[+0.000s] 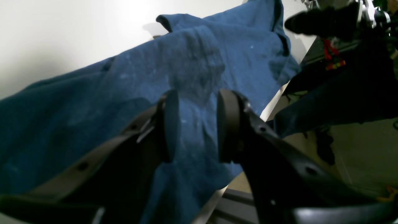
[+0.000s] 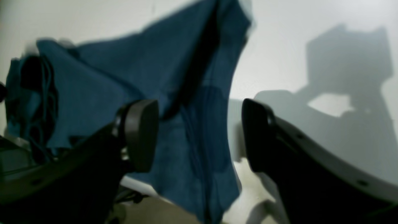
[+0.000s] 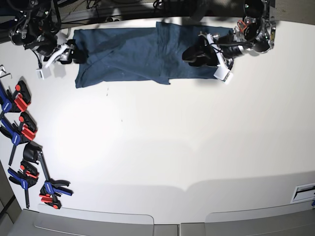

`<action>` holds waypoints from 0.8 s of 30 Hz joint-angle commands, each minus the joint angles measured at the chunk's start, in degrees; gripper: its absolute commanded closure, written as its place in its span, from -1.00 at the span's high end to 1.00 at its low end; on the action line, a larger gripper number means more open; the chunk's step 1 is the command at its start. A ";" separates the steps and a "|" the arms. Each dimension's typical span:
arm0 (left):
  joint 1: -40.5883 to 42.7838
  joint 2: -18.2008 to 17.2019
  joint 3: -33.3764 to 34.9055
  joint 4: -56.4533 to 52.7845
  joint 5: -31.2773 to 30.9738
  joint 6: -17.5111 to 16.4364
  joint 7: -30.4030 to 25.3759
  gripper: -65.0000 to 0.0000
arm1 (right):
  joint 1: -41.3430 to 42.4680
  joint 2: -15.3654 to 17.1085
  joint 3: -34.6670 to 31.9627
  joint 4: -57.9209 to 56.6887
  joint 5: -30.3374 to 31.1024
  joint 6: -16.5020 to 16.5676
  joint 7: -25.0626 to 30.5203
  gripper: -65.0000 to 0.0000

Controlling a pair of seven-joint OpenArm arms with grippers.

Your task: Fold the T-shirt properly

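Folding is midway: the T-shirt (image 3: 133,56) lies doubled along the table's (image 3: 162,147) far edge. Left gripper (image 1: 197,124) and right gripper (image 2: 200,135) both gape, holding nothing; regrasping an edge seems next.

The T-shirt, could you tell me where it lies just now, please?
In the base view the T-shirt lies spread along the table's top edge, between the right hand at its left end and the left hand over its right part.
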 commanded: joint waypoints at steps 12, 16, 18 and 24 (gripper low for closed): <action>-0.28 -0.20 -0.17 1.09 -1.40 -0.52 -1.18 -0.42 | -0.63 -0.04 0.31 0.85 1.55 -1.73 3.56 0.30; -0.31 -0.20 -0.17 1.09 -1.40 -0.52 -1.20 -0.42 | -0.63 -2.56 -0.09 0.85 -0.33 -1.95 4.31 0.30; -0.31 -0.22 -0.17 1.09 -1.40 -0.52 -1.25 -0.42 | -0.61 -3.74 -0.17 0.85 -1.16 -1.97 4.57 0.30; -0.31 -0.22 -0.17 1.09 -1.40 -0.52 -1.22 -0.42 | -0.61 -4.76 -0.17 0.85 -6.62 -3.52 7.45 0.30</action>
